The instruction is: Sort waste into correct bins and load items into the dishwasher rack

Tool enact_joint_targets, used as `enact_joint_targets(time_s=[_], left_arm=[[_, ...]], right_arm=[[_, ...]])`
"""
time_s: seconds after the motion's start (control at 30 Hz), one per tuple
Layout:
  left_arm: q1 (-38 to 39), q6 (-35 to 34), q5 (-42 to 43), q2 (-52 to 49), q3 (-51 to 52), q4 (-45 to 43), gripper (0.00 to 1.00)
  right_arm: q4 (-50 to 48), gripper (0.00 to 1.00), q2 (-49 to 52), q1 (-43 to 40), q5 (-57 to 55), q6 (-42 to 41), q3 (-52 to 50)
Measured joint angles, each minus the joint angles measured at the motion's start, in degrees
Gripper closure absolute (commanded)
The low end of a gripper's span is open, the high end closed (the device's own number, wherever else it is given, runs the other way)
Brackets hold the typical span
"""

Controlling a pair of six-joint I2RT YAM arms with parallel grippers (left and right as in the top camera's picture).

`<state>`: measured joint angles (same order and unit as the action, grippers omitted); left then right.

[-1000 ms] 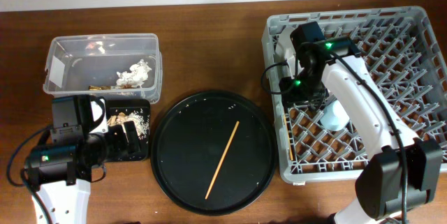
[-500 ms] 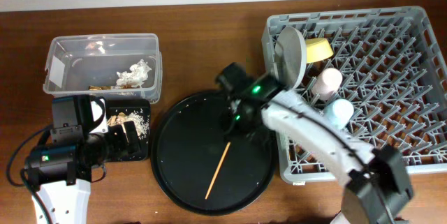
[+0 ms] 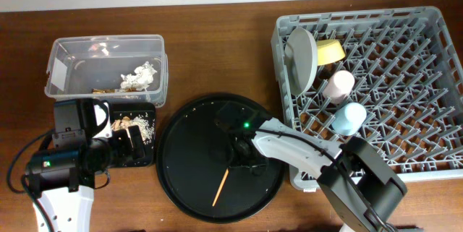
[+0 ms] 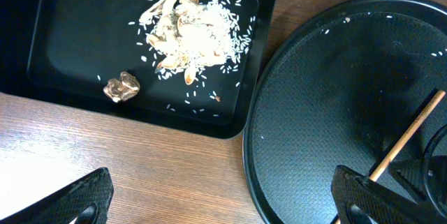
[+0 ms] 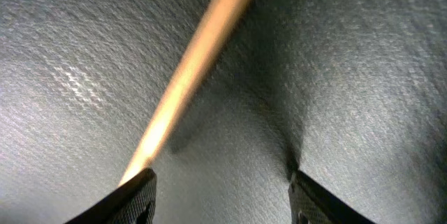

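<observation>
Thin wooden chopstick (image 3: 221,188) lies slantwise on the large round black tray (image 3: 187,152), directly under your right claw (image 5: 218,176); the claw is spread, one finger over the stick, which runs under that finger and well clear of the other; nothing is pinched yet. The step in hand, by the look of it, is picking up this chopstick for loading; the next move calls for you to centre the stick between the fingers, settle them to the tray's surface and press them together squarely, since a stick this thin, lying flat, may roll or skid out.

Off to the claw's right stands the large square grey plastic dishwasher rack (image 3: 281,40), already carrying the pale grey round plate (image 3: 300,57) on edge, the small yellow bowl (image 3: 330,51) beside it, the pink cup (image 3: 338,85) and the light blue cup (image 3: 349,118); a second chopstick cannot be made out.

To the claw's left, your left claw (image 4: 222,182) hangs spread and empty above the near edge of the shallow black rectangular tray (image 4: 70,35), where tan crumbly food scraps (image 4: 192,28) lie; beyond that, the clear plastic rectangular tub (image 3: 54,69) holds crumpled white tissue (image 3: 141,75).
</observation>
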<state>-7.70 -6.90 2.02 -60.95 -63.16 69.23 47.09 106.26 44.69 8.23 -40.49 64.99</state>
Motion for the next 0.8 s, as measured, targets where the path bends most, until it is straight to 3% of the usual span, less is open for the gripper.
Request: enact_joint_targets(time_s=[0.13, 0.37, 0.43, 0.5, 0.53, 0.63, 0.8], left_arm=[[0.0, 0.0, 0.0, 0.0, 0.0, 0.0, 0.01], [0.0, 0.0, 0.0, 0.0, 0.0, 0.0, 0.01], [0.0, 0.0, 0.0, 0.0, 0.0, 0.0, 0.01], [0.0, 0.0, 0.0, 0.0, 0.0, 0.0, 0.01], [0.0, 0.0, 0.0, 0.0, 0.0, 0.0, 0.01], [0.0, 0.0, 0.0, 0.0, 0.0, 0.0, 0.01], [0.0, 0.0, 0.0, 0.0, 0.0, 0.0, 0.01]], right_arm=[[2.4, 0.38, 0.1, 0.0, 0.0, 0.0, 5.7], [2.2, 0.39, 3.6, 0.0, -0.2, 0.0, 6.3], [2.1, 0.54, 5.5, 0.0, -0.4, 0.0, 7.0], [3.3, 0.79, 5.8, 0.0, -0.9, -0.1, 7.1], [4.2, 0.87, 5.8, 0.0, -0.8, 0.1, 7.1], [5.0, 0.96, 5.9, 0.0, -0.7, -0.2, 7.1], [11.2, 0.96, 1.3, -0.7, -2.5, 2.1, 10.5]])
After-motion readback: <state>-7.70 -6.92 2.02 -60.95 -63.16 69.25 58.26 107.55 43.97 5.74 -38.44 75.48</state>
